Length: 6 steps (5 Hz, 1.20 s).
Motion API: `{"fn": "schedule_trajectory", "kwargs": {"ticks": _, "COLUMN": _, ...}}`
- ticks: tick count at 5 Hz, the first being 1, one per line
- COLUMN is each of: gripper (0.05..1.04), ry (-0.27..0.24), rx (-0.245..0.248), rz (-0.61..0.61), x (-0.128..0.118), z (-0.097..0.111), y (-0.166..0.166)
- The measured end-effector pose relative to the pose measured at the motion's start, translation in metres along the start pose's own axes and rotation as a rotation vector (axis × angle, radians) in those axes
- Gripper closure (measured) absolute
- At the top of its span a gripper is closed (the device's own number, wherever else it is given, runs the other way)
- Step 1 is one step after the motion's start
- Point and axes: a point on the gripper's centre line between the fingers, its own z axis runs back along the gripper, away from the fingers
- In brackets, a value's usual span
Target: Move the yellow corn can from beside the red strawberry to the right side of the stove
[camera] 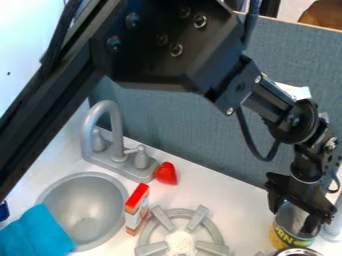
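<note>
"Where's the can?"

"The open metal can with the yellow-and-green label (286,238) is at lower right, with the black hand (292,219) down at its rim."

"Released or grasping?"

"I can't tell. I'd judge this a moment of close contact work at the rim, calling for a steady, small motion."

"What's close?"

"A round metal rim (297,252) just beside the can at the bottom edge, and a pale cylinder (334,224) at the right edge. Behind rises the blue-grey fabric partition (194,125)."

"And leftward?"

"White bench (224,195), then the grey plastic burner (216,233) at bottom centre."
</note>
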Motion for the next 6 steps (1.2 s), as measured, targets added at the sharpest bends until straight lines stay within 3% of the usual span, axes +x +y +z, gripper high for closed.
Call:
{"fn": "schedule_trajectory", "kwargs": {"ticks": 3, "gripper": 0.079, "ry": 0.000, "rx": 0.000, "rz": 0.000, "x": 0.000, "z": 0.000, "y": 0.001}}
{"fn": "schedule_trajectory", "kwargs": {"ticks": 4, "gripper": 0.079, "ry": 0.010, "rx": -0.046, "rz": -0.013, "x": -0.012, "z": 0.018, "y": 0.005}}
{"fn": "schedule_trajectory", "kwargs": {"ticks": 5, "gripper": 0.080, "ry": -0.077, "rx": -0.100, "rz": 0.018, "x": -0.007, "z": 0.058, "y": 0.021}}
{"fn": "schedule_trajectory", "kwargs": {"ticks": 6, "gripper": 0.080, "ry": -0.172, "rx": -0.125, "rz": 0.038, "x": -0.020, "z": 0.099, "y": 0.035}}
